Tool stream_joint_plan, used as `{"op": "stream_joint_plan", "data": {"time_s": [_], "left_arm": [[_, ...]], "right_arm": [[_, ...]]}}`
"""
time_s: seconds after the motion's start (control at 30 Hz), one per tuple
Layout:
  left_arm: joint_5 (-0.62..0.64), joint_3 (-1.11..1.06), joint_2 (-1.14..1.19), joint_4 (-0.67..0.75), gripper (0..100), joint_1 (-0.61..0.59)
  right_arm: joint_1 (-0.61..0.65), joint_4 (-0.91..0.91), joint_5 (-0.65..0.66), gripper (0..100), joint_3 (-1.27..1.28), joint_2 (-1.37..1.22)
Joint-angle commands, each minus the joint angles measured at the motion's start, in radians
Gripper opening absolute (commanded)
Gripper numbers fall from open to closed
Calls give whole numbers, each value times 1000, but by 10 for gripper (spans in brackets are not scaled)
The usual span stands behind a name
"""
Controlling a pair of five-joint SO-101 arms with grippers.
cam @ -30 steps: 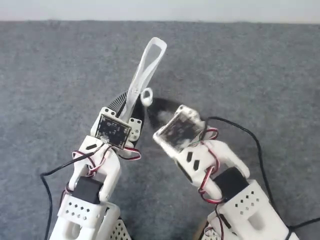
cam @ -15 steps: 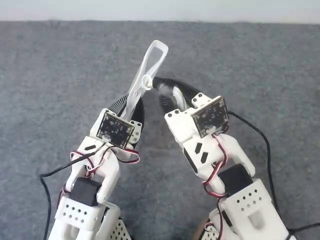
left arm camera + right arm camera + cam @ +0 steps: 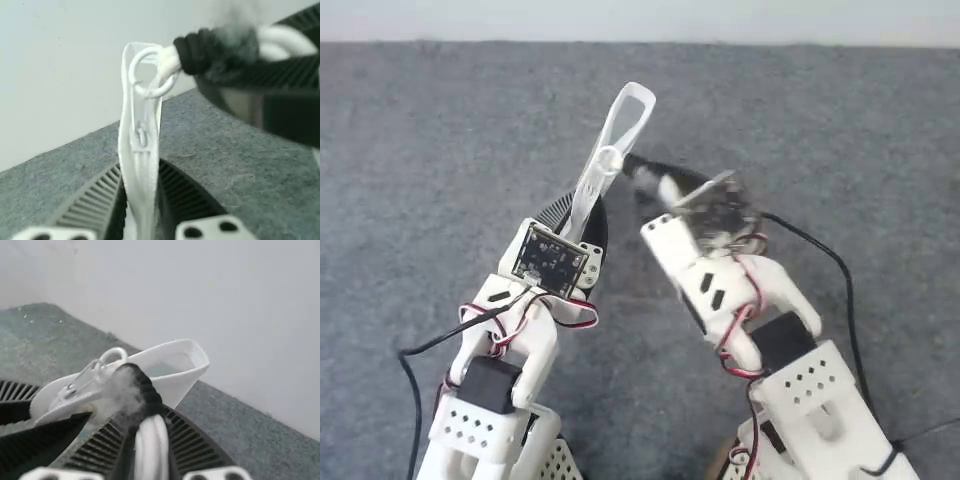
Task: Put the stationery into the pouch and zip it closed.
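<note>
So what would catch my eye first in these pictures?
A thin, translucent white pouch stands upright, edge-on, over the grey carpeted table, pinched at its lower end by the left gripper. The right gripper has its black tip right at the pouch's small white zip ring, near the middle of the high view.

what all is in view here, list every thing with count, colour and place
pouch: one, white, held upright off the table in the left gripper
zip ring: one, white, on the pouch's edge
cord: one, white with a black binding, runs from the zip ring into the right gripper
table cover: one, grey, under both arms
wall: one, white, behind the table
left gripper: one, black jaws, shut on the pouch
right gripper: one, black jaws, shut on the cord beside the zip ring
arms: two, white, side by side
</note>
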State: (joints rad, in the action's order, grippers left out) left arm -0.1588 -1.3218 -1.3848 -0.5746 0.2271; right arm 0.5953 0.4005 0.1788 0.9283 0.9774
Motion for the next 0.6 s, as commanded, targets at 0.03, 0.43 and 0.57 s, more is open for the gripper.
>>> {"op": "stream_joint_plan", "data": {"time_s": [0.03, 0.43, 0.57], "left_arm": [[-11, 18, -5, -17, 9, -3], [-11, 18, -5, -17, 9, -3], [-11, 18, -5, -17, 9, -3]], "right_arm": [[58, 108, 26, 132, -83, -5], [64, 116, 26, 135, -81, -4], [65, 116, 26, 134, -81, -2]]}}
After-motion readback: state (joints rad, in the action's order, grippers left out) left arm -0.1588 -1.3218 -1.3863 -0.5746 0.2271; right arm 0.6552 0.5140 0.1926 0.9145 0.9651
